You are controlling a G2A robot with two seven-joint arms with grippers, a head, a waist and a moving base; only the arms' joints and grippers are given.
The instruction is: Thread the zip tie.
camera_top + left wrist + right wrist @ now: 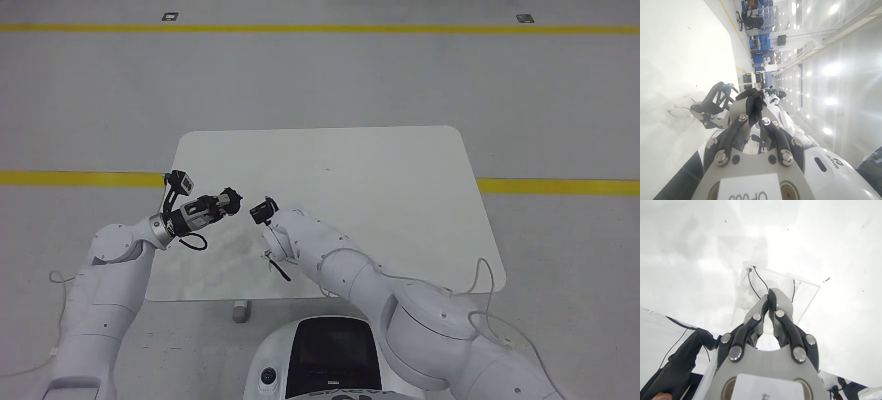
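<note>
My right gripper is shut on a thin black zip tie, whose pointed end sticks out past the fingertips and whose other end shows between the fingers. In the top view the right gripper hovers over the table's left part, facing my left gripper across a small gap. The left gripper is shut, and I cannot tell whether anything sits between its black pads. From the left wrist view the right gripper appears just beyond the left fingertips.
A clear plastic tray lies on the white table under the right gripper, with another black zip tie in it. Thin black cables hang past the table's front edge. A black fabric shape sits at that edge.
</note>
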